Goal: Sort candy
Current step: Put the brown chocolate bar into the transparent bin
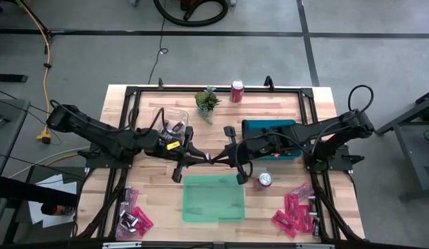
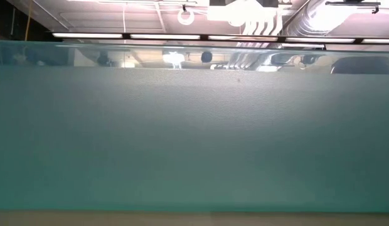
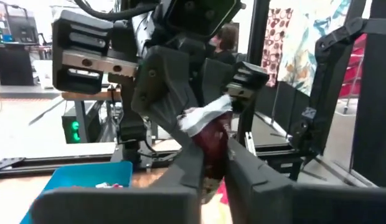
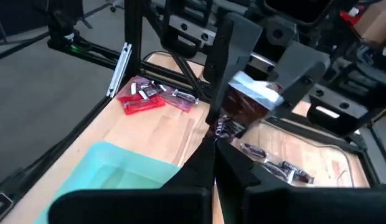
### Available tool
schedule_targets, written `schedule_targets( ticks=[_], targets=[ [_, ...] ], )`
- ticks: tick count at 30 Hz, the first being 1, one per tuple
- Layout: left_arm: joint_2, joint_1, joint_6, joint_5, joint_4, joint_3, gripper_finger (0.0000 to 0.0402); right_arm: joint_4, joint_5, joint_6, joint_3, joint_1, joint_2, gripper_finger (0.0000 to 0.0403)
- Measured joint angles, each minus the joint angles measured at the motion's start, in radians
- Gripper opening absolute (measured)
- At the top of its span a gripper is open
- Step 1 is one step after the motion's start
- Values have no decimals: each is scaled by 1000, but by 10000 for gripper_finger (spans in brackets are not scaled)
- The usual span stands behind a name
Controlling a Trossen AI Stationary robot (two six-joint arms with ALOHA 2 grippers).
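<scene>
The bench [image 1: 159, 207] is pale wood with a black frame. The tray [image 1: 213, 198] is mint green, the bin [image 1: 268, 128] blue. Pink-red packets [image 1: 290, 211] lie at its near corners. The held candy [image 3: 211, 134] is dark brown and silver. The can [image 1: 236, 90] is red.

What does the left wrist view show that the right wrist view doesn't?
Only the left wrist view: the blue tray and a person behind. Only the right wrist view: the green tray and a pile of pink-red packets. Both: the candy bar gripped by the left hand and the right hand at once.
</scene>
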Motion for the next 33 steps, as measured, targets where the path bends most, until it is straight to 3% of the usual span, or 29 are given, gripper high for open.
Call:
schedule_targets(
  ticks=[4,9,14,17,19,23,28,33],
  targets=[
    [-8,14,-30,-4,-4,0,13,-5,67,77,0,1,-1,25],
    [-82,14,-17,-50,-101,0,4,-80,218,156,0,1,-35,101],
    [-251,24,-11,-254,-450,1,2,-301,413,260,1,-2,-112,181],
    [-338,65,-179,-374,-751,1,1,-485,440,376,1,-14,-144,207],
    [-365,107,-308,-399,-931,-2,1,-606,440,449,-2,-15,-157,215],
    [-372,193,-514,-368,-1050,-81,1,-746,438,546,-49,-10,-180,217],
    [-314,313,-790,-218,-1097,-213,0,-775,429,674,-165,23,-235,217],
    [-214,404,-878,-72,-1089,-263,0,-772,426,820,-290,63,-299,217]
  ],
)
